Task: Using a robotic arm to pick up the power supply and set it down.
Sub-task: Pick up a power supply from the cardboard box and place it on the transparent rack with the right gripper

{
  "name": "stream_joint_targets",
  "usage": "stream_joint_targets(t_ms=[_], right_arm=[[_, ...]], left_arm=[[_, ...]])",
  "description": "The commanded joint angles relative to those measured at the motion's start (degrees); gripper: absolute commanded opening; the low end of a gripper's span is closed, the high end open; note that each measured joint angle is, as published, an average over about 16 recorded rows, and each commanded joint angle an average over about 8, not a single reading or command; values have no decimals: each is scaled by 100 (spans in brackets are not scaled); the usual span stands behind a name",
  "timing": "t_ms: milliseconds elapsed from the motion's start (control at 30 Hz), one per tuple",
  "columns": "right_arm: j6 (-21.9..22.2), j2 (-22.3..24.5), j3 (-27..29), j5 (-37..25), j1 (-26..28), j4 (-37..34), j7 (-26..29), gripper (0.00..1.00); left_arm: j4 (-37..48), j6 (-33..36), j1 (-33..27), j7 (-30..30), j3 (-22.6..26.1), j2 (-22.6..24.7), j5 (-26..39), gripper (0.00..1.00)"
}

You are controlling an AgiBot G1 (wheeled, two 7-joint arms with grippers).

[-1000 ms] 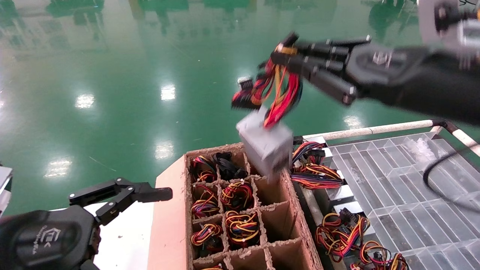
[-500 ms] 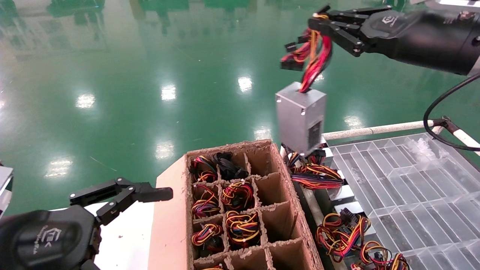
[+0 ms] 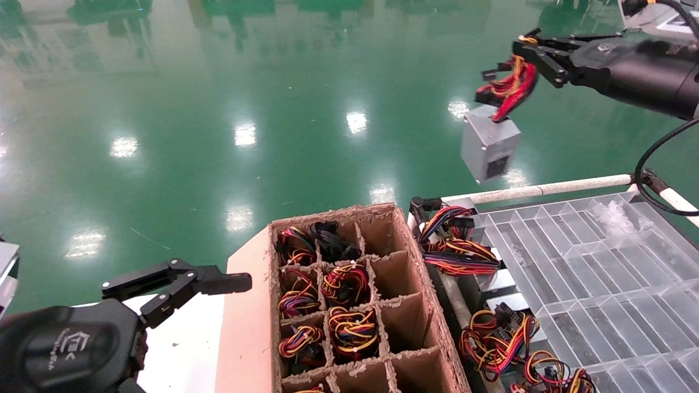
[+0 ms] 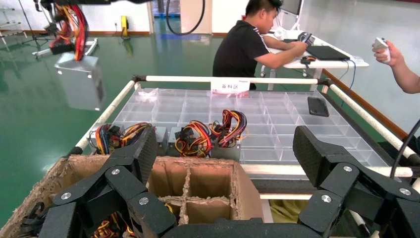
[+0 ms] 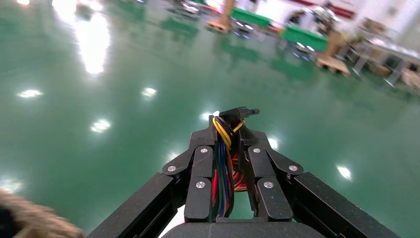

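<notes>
The power supply (image 3: 487,143), a small grey metal box with a black socket panel, hangs in the air over the green floor, beyond the tray's far rail. It dangles from its red, yellow and black wire bundle (image 3: 510,82). My right gripper (image 3: 527,46) is shut on those wires, high at the upper right; the bundle (image 5: 224,163) runs pinched between its fingers (image 5: 200,171). The hanging power supply (image 4: 79,87) also shows in the left wrist view. My left gripper (image 3: 180,284) rests open at the lower left, beside the cardboard box.
A brown cardboard divider box (image 3: 248,305) holds several wire bundles in its cells. Right of it, more supplies with coloured wires (image 3: 458,245) lie beside a clear compartment tray (image 3: 590,284) framed by a white rail (image 3: 546,189). A seated person (image 4: 252,42) works beyond the tray.
The right gripper has carried the power supply right and farther away. The left arm has not moved.
</notes>
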Motion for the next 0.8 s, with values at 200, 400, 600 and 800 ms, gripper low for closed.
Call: stream_joint_targets(t_ms=[200, 400, 600, 800], right_arm=[[661, -119, 18, -3, -99, -437, -136, 0], [841, -175, 56, 50, -299, -594, -172, 0], [885, -225, 71, 70, -467, -662, -176, 0], [895, -344, 76, 75, -615, -699, -136, 0]], left_arm=[[0, 0, 0, 0, 1, 0, 0, 100], [0, -1, 0, 1, 1, -1, -1, 100], [0, -1, 0, 1, 2, -1, -1, 100], [0, -1, -1, 1, 3, -1, -2, 100]])
